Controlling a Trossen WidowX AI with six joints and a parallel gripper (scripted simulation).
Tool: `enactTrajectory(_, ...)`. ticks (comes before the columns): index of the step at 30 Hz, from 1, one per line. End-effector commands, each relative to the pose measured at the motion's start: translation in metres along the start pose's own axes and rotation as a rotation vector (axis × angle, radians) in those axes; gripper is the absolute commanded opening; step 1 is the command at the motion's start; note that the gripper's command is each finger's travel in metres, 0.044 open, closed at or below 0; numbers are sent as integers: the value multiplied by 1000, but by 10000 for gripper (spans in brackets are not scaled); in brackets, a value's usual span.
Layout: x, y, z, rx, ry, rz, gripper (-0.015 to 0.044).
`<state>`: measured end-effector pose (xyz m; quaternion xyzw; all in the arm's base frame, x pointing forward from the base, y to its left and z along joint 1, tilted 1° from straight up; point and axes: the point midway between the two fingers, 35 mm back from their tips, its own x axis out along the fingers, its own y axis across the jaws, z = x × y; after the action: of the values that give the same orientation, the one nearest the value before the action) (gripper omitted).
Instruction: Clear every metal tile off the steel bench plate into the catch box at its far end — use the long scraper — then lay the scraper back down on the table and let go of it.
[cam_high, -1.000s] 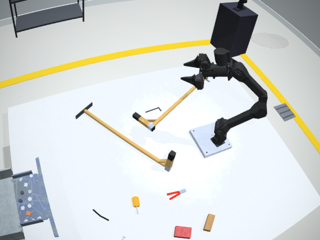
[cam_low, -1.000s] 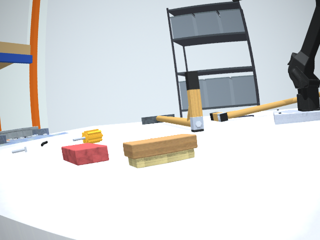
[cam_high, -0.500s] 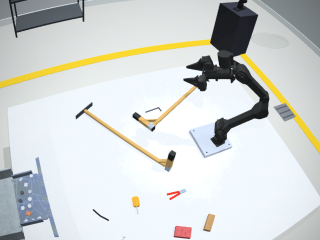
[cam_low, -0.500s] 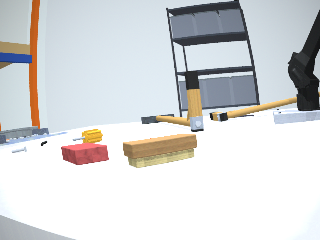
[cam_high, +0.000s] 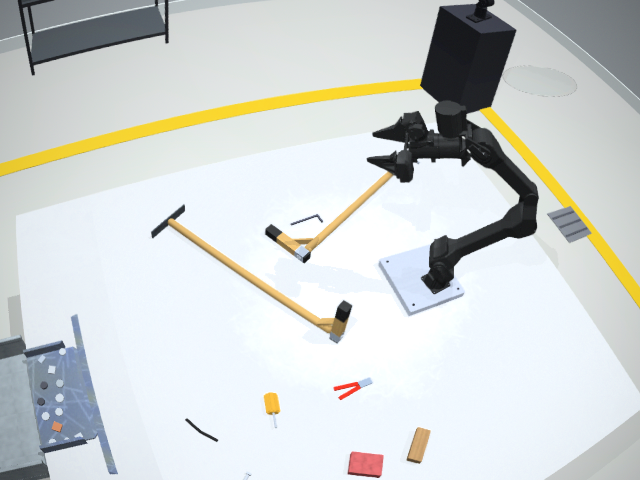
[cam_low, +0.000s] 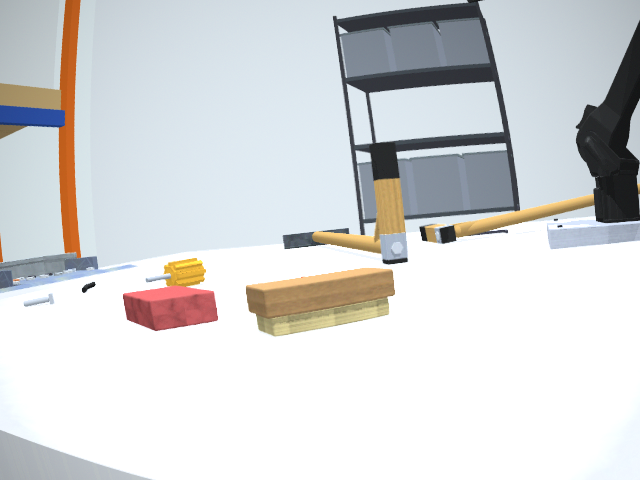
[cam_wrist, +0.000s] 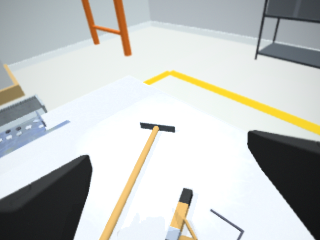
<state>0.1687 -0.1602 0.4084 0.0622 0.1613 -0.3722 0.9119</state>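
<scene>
The long scraper (cam_high: 242, 271) (cam_low: 343, 240) (cam_wrist: 132, 182) lies on the table, its dark blade (cam_high: 161, 227) (cam_wrist: 165, 128) towards the far left and its black-topped wooden grip (cam_high: 339, 321) (cam_low: 388, 206) standing up at the near end. The steel bench plate (cam_high: 78, 373) (cam_wrist: 19, 144) at the left edge holds several scattered pale and dark tiles and an orange tile (cam_high: 56, 426). The catch box (cam_high: 23, 471) adjoins the plate's outer end. My gripper (cam_high: 370, 147) (cam_wrist: 169, 146) is open and empty, raised near the table's back edge, away from the scraper.
A second wooden-handled tool (cam_high: 351, 211) lies beside the scraper; my gripper hides its far end in the top view. A hex key (cam_high: 306, 219) lies near it. Pliers (cam_high: 351, 387), a screwdriver (cam_high: 271, 404), a red block (cam_high: 365, 463) and a wooden brush (cam_high: 418, 444) lie across the front.
</scene>
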Motion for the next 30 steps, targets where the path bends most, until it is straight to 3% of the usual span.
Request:
enactTrajectory(1, 0, 0, -1, 4, 0, -4, 440)
enactTrajectory(30, 49, -49, 10, -335, 109, -47, 440)
